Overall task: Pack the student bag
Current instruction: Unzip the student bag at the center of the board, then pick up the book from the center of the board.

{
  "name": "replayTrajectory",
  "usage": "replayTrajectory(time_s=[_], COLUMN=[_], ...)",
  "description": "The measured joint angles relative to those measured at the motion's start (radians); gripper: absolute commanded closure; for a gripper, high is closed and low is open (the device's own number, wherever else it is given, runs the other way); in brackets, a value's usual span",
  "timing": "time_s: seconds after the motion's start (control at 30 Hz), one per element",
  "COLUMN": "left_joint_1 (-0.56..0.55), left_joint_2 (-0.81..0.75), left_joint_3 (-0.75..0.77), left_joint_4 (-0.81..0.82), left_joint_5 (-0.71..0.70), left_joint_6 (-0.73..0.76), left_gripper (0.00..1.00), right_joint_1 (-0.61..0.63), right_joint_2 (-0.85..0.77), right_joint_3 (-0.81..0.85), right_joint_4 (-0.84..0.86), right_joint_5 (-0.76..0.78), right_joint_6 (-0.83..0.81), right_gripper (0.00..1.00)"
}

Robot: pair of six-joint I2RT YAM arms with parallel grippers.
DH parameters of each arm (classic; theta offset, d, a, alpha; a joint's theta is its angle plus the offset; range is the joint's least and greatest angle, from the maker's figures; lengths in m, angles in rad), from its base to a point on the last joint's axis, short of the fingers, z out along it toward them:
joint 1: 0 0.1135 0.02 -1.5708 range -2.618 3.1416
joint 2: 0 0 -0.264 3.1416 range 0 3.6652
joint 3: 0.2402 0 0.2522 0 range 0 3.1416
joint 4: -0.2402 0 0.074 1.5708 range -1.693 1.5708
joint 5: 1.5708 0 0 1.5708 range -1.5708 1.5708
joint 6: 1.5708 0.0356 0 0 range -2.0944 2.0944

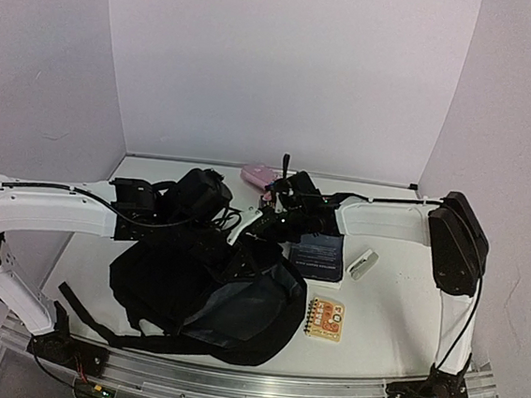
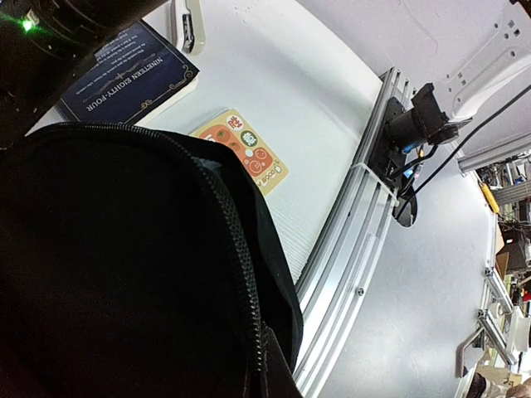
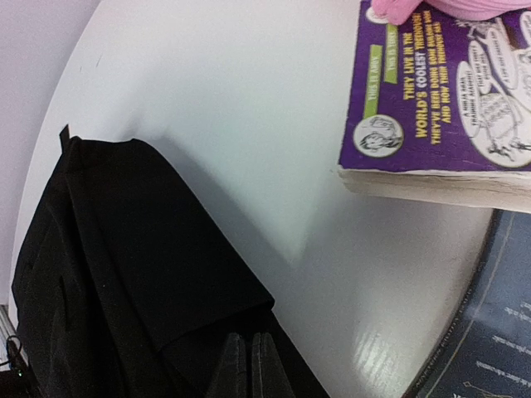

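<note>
Sprawled black and soft over the near-left half of the white table (image 1: 384, 337): the student bag (image 1: 204, 297). Long axis roughly left to right, a little slanted. Upper edge gathered up toward table centre, shoulder straps trailing to the near-left corner. Near side almost at the aluminium rail (image 1: 257, 386) along the front edge, so little slack there. Bare surface at far left and along the near right. Pale walls (image 1: 287, 69) close on three sides.

Reaching in from the left: left gripper (image 1: 221, 221), hard to pick out from above among black fabric and cables. Only dark fingertips at the bottom of its own wrist view, which is filled by bag cloth and a zipper (image 2: 236, 249). Fully clenched; cannot tell whether on fabric.

From the right: right gripper (image 3: 247, 340), fingers pressed flat together, tips at a fold of the bag. Cannot tell if cloth is pinched between.

Right of centre, just beyond the bag: dark-blue book (image 1: 318, 256), title Nineteen Eighty-Four legible from the left wrist. At far centre: purple book (image 3: 431, 91), cut off by the frame edge, with something pink (image 1: 259, 173) over its far end. Just beside the bag's right edge: orange-patterned notepad (image 1: 324, 319). Right of the dark-blue book: small pale object (image 1: 363, 264), too small to identify.
</note>
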Motion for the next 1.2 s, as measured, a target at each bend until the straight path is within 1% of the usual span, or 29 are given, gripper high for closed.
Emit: replayTrajectory(time_s=[0.1, 0.13, 0.17, 0.27, 0.3, 0.4, 0.53, 0.6, 0.67, 0.77, 0.93, 1.07, 1.2], left_joint_1=[0.002, 0.002, 0.002, 0.018, 0.031, 0.127, 0.299, 0.36, 0.411, 0.49, 0.574, 0.591, 0.6], left_joint_2=[-0.007, -0.008, -0.01, -0.028, -0.04, -0.09, -0.15, -0.159, -0.162, -0.163, -0.175, -0.217, -0.257], left_joint_3=[0.0, 0.0, -0.001, -0.01, -0.017, -0.065, -0.153, -0.19, -0.229, -0.301, -0.426, -0.493, -0.541], left_joint_4=[-0.003, -0.003, -0.004, -0.004, -0.002, 0.018, 0.038, 0.044, 0.053, 0.068, 0.078, 0.085, 0.09], left_joint_5=[-0.008, -0.012, -0.019, -0.036, -0.037, -0.043, -0.067, -0.074, -0.079, -0.092, -0.146, -0.188, -0.218], left_joint_6=[-0.002, -0.004, -0.009, -0.043, -0.06, -0.129, -0.224, -0.27, -0.311, -0.389, -0.509, -0.588, -0.642], left_gripper=[1.0, 1.0, 1.0, 1.0, 1.0, 1.0, 1.0, 1.0, 1.0, 1.0, 1.0, 1.0, 1.0], right_joint_1=[0.003, 0.003, 0.003, -0.003, -0.007, -0.026, -0.084, -0.129, -0.18, -0.261, -0.352, -0.36, -0.36], right_joint_2=[0.029, 0.032, 0.033, 0.033, 0.031, -0.001, -0.141, -0.219, -0.285, -0.33, -0.319, -0.265, -0.2], right_joint_3=[0.028, 0.034, 0.037, 0.045, 0.045, 0.012, -0.114, -0.176, -0.226, -0.283, -0.386, -0.405, -0.401], right_joint_4=[0.0, 0.0, 0.0, 0.016, 0.02, 0.03, 0.036, 0.042, 0.045, 0.076, 0.148, 0.219, 0.293], right_joint_5=[-0.03, -0.036, -0.038, -0.03, -0.025, 0.003, 0.038, 0.048, 0.058, 0.057, 0.0, -0.054, -0.089], right_joint_6=[-0.013, -0.016, -0.019, -0.029, -0.026, -0.027, 0.009, 0.033, 0.055, 0.095, 0.175, 0.235, 0.289], right_gripper=[1.0, 0.95, 0.86, 0.54, 0.48, 0.33, 0.16, 0.12, 0.11, 0.1, 0.07, 0.07, 0.1])
